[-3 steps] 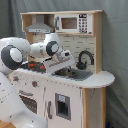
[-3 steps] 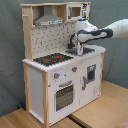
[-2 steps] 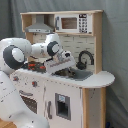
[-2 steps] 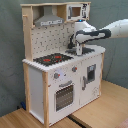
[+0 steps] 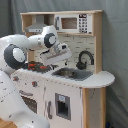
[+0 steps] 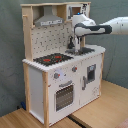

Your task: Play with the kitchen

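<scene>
On a pale wooden floor, against a grey backdrop, stands the kitchen (image 5: 75, 75) (image 6: 60, 75) — a tall toy unit of light wood with white panels. In the first exterior view, its white counter carries a black hob (image 5: 34, 65) with red rings toward the first exterior view's left, and a sink (image 5: 71, 74) with a curved black faucet (image 5: 85, 59) toward the first exterior view's right. Above sit a grey hood (image 5: 38, 24) and a small microwave (image 5: 75, 23); below, an oven door (image 5: 31, 102) shows partly behind the arm.

The second exterior view shows the same unit from its other side: hob (image 6: 52, 59) near the front, hood (image 6: 49, 19) overhead, oven door (image 6: 63, 95) with its window beneath the knobs.

The white arm (image 5: 22, 47) (image 6: 107, 27) reaches in over the counter, and the gripper (image 5: 64, 59) (image 6: 75, 47) hangs above the sink, just beside the faucet in the first exterior view. In the second exterior view it points down at the sink. I cannot tell whether its jaws are apart or together — they blur into the dark shapes behind them
</scene>
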Available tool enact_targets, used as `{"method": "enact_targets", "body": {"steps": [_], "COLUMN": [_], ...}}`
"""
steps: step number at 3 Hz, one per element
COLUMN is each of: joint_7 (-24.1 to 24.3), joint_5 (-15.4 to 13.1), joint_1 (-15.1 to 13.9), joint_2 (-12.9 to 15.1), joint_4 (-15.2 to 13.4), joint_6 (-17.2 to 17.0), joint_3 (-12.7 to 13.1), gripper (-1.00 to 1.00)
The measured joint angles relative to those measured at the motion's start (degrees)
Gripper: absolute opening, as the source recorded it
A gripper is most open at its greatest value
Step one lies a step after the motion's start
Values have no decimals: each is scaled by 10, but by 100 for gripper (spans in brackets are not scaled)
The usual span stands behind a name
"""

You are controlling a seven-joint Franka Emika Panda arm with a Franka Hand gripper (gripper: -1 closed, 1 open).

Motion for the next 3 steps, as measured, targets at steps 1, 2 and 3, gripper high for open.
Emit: {"method": "enact_targets", "body": {"steps": [1, 2, 3], "joint_7": [0, -3, -7], "joint_5": [-3, -20, -48], "joint_1": [0, 2, 21], "joint_2": [0, 0, 0], "joint_4": [47, 98, 141], "joint_6": [-40, -75, -104], "joint_3": [-13, -24, -23], "gripper": [100, 100, 100]}}
